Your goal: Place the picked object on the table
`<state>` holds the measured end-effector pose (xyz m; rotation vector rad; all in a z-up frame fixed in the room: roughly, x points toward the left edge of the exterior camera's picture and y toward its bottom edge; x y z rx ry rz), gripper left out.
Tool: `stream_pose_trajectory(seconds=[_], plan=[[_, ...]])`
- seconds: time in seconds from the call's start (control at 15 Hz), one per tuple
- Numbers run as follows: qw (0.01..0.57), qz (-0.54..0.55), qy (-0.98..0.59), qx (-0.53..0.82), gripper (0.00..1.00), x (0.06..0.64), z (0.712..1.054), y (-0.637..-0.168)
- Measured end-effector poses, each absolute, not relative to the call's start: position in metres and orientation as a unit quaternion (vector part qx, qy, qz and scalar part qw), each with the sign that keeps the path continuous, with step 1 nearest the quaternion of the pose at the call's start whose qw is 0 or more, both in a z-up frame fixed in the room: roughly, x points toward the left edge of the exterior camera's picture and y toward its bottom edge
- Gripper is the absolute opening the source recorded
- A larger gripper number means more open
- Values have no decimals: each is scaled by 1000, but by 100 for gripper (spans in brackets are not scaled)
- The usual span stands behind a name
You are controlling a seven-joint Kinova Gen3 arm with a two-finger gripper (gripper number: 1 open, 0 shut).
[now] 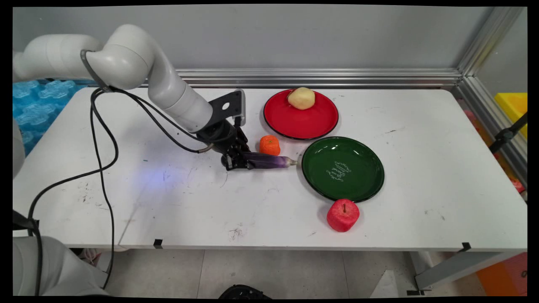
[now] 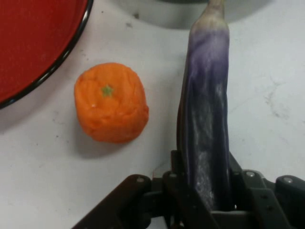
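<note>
Low over the table [image 1: 168, 202] in the main view, the gripper [image 1: 236, 161] is closed on one end of the eggplant [image 1: 269, 161]. Its long axis runs rightward away from the hand, the pale tip just beside the green plate's [image 1: 362, 185] left rim. An orange [image 1: 269, 144] sits just behind it; a potato [image 1: 301, 98] rests on the red plate [image 1: 301, 122], and an apple [image 1: 343, 215] lies near the green plate.

From the hand view, the eggplant [image 2: 206, 124] stretches straight ahead from between the fingers [image 2: 178, 183], which grip its near end. The orange [image 2: 110, 102] lies to its left, apart from it, with the red plate [image 2: 33, 43] beyond.
</note>
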<state>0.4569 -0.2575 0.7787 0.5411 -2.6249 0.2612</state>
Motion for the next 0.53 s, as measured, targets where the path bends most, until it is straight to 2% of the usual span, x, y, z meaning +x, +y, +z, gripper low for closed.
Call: stream_pose_trajectory(seconds=[0.53], plan=[[231,100,-949,191,0,456,762,-263]])
